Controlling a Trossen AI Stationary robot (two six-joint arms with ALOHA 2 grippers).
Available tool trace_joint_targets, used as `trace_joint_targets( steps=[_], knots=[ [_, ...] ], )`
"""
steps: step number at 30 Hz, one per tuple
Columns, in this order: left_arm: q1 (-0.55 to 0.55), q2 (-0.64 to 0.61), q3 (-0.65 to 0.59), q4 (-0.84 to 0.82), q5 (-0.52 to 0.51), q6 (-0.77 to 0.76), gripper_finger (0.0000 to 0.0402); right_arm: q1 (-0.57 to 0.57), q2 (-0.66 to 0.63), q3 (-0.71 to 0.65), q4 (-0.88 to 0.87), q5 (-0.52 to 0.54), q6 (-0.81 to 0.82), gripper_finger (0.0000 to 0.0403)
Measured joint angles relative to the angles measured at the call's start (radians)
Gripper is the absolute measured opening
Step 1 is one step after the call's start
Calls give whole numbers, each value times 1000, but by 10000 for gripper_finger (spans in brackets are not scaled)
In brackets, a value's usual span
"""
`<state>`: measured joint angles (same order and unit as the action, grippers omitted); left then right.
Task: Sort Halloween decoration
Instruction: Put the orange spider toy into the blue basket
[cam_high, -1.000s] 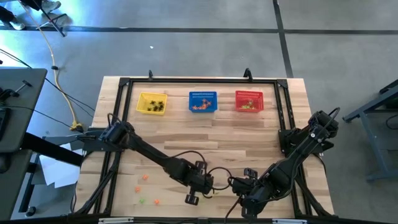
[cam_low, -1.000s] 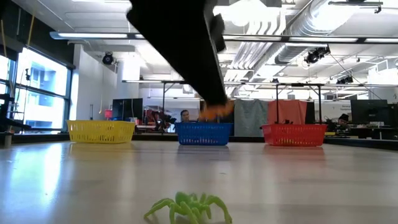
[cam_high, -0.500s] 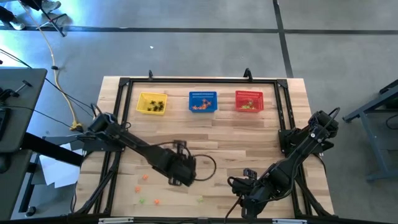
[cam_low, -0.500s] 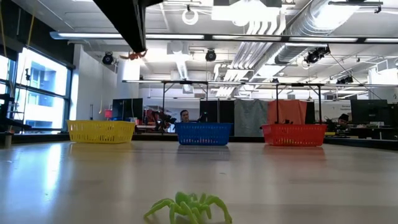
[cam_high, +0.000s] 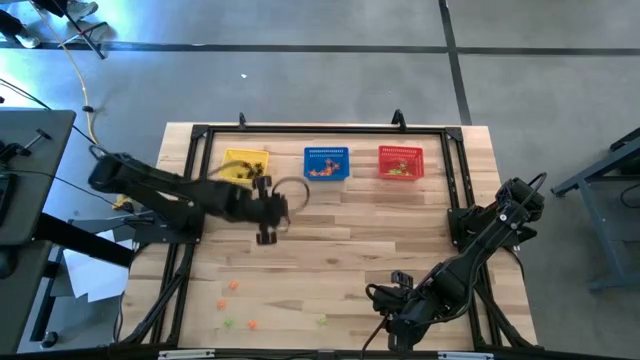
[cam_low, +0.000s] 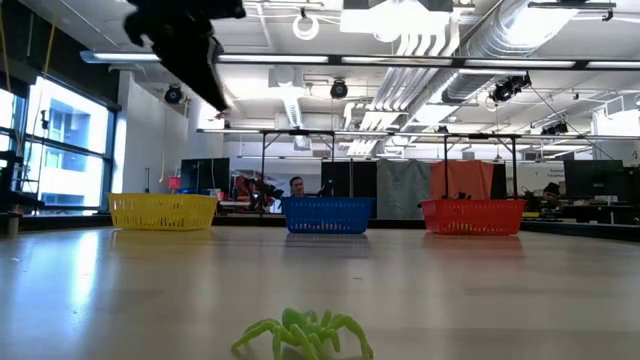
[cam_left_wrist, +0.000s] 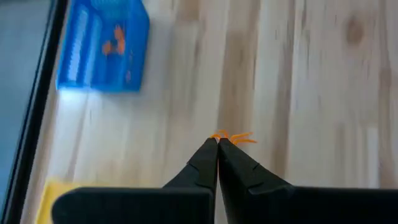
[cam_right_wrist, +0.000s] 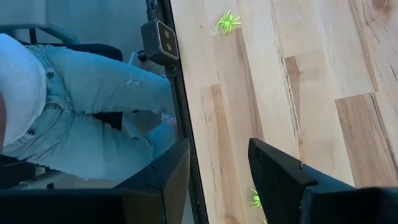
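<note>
My left gripper (cam_left_wrist: 217, 142) (cam_high: 275, 212) hangs high over the table, just short of the gap between the yellow basket (cam_high: 243, 166) and the blue basket (cam_high: 326, 163). It is shut on a tiny orange decoration (cam_left_wrist: 231, 137). In the low view the left gripper (cam_low: 220, 105) slants down at the upper left. Loose orange decorations (cam_high: 232, 284) and a green one (cam_high: 322, 320) lie near the front edge; the green spider (cam_low: 305, 335) stands on its legs. My right gripper (cam_right_wrist: 217, 180) (cam_high: 398, 325) waits open over the near edge. My left gripper pinches the orange decoration between its two fingertips, and thin orange legs (cam_left_wrist: 241, 138) stick out past the tips. The fingers slant down toward the far side. The piece is lifted clear of the table.
A red basket (cam_high: 400, 162) stands right of the blue one along the far edge; all three hold small pieces. A black frame (cam_high: 200, 150) runs round the table. A person in jeans (cam_right_wrist: 87, 124) stands beyond the near edge. Two green spiders (cam_right_wrist: 228, 22) (cam_right_wrist: 255, 199) lie near my right gripper.
My left gripper has risen from the near edge and swung toward the far left, toward the yellow and blue baskets, staying shut on the orange decoration and carrying it clear of the table. The green spider stays where it was.
</note>
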<state>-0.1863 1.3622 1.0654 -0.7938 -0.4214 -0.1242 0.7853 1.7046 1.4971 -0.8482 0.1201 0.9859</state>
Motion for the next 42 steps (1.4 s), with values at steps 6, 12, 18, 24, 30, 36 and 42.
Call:
trace_joint_targets(
  steps=[6,12,18,24,30,36,42],
  knots=[
    [269,-24,-130,418,195,294,0,0,0,0,0,0,0,160],
    [487,103,-149,715,432,401,0,0,0,0,0,0,0,160],
    [604,272,-148,994,480,418,0,0,0,0,0,0,0,160],
    [659,393,-149,1135,481,325,0,0,0,0,0,0,0,160],
    [660,413,-149,1133,483,309,0,0,0,0,0,0,0,160],
    [657,412,-148,1162,501,86,17,0,0,0,0,0,0,160],
    [667,412,-148,1161,509,-13,99,0,0,0,0,0,0,160]
  ],
)
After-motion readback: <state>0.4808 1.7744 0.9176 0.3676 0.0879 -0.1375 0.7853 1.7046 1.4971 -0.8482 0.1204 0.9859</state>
